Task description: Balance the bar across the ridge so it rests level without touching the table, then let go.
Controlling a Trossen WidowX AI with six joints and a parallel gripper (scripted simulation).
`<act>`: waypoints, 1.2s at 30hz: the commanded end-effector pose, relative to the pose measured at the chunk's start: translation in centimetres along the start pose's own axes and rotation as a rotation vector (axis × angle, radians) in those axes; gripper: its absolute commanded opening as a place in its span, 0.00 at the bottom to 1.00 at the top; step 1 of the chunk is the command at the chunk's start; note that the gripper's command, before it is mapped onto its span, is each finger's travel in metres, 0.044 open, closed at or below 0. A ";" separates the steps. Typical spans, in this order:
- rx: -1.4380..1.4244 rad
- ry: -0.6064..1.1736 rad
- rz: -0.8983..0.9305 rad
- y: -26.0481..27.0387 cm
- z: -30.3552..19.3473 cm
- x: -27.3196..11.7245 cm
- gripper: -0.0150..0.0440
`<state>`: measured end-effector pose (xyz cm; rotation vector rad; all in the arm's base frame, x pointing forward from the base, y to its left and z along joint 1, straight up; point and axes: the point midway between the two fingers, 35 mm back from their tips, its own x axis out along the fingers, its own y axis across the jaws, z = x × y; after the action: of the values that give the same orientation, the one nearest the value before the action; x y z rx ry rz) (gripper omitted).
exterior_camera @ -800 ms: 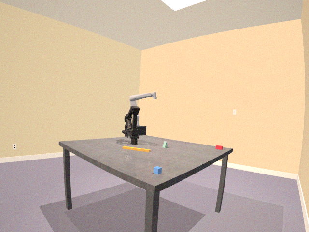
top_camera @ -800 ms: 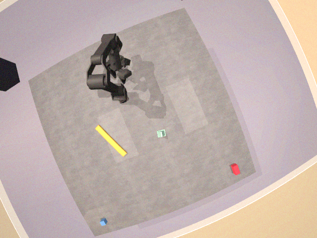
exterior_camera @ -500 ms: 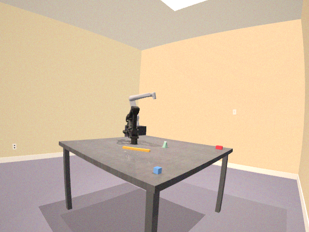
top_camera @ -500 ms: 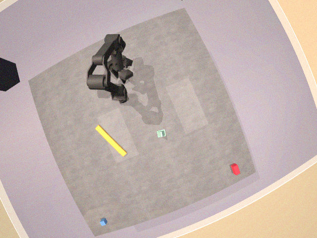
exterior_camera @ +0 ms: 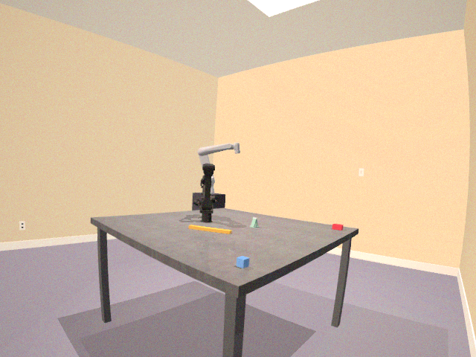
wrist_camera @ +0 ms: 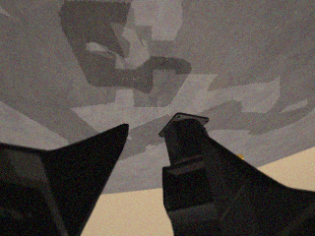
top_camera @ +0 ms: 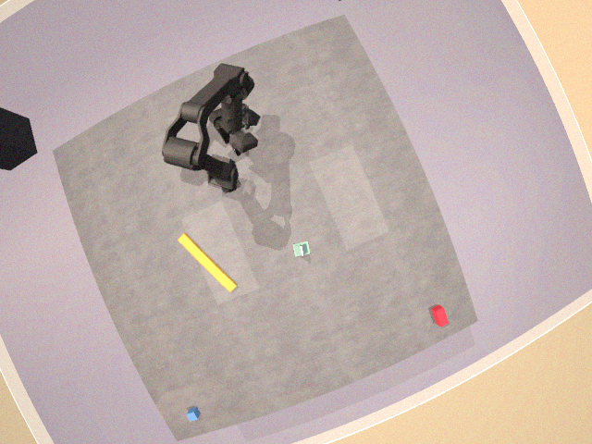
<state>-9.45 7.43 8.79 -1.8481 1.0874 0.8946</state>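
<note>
The yellow bar [top_camera: 206, 262] [exterior_camera: 209, 229] lies flat on the table [top_camera: 334, 310] [exterior_camera: 172, 238]. A tiny yellow bit of the bar [wrist_camera: 240, 156] shows beside the right finger in the wrist view. The small pale green ridge [top_camera: 301, 249] [exterior_camera: 253, 222] stands upright on the table, apart from the bar, with nothing on it. My gripper [wrist_camera: 165, 135] is open and empty, held back near the arm's base, away from both bar and ridge. Its fingertips are hard to make out in the top and exterior views. The ridge does not show in the wrist view.
A red block [top_camera: 439, 315] [exterior_camera: 337, 227] lies near one table corner. A blue cube [top_camera: 192, 413] [exterior_camera: 242, 262] sits near another corner. My black arm [top_camera: 181, 152] [exterior_camera: 207, 188] is folded over its base. A pale grey arm [exterior_camera: 219, 149] shows behind it in the exterior view.
</note>
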 end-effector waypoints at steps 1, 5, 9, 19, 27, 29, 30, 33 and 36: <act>0.017 0.000 0.032 -0.5 0.8 -0.3 0.79; 0.037 0.005 0.064 -0.9 1.5 -0.4 0.79; 0.060 0.009 0.093 -1.5 2.1 -0.5 0.79; 0.124 0.016 0.161 -3.3 3.5 -0.7 0.79; 0.175 0.017 0.214 -4.9 4.5 -0.6 0.79; 0.186 0.015 0.231 -5.2 4.7 -0.6 0.79; 0.191 0.014 0.239 -5.4 4.8 -0.6 0.79; 0.208 0.011 0.264 -6.0 5.1 -0.6 0.79; 0.224 0.007 0.287 -6.6 5.3 -0.6 0.79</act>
<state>-5.06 13.86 8.75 -1.5689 1.3987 0.8744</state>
